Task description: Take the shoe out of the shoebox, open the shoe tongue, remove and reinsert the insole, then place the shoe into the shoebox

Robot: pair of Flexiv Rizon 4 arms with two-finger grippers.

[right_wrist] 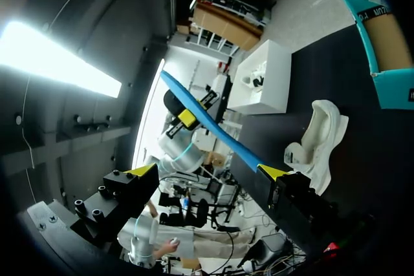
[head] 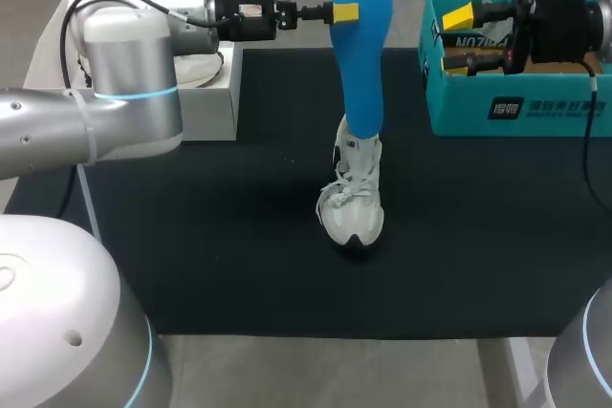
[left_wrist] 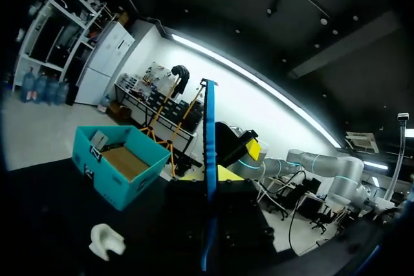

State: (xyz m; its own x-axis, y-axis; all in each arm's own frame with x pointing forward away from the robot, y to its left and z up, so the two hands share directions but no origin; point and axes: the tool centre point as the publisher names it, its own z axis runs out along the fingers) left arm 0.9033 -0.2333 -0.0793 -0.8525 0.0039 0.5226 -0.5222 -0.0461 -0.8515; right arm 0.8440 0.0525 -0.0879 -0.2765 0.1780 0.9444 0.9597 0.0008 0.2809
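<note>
Left end effector [head: 346, 13] pinches the blue insole [head: 363, 64] upright, its lower end at the shoe [head: 352, 203]; right end effector [head: 459, 40] spread by the shoebox [head: 516, 107]. Insole step underway, I'd say; reinsertion needs careful sliding.

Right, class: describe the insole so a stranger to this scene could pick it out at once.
On the big black mat, a white sneaker sits near the middle. The insole rises from its opening, gripped near the top by the left end effector. It alone is bright blue, flat and foot-shaped; the shoebox is teal.
</note>
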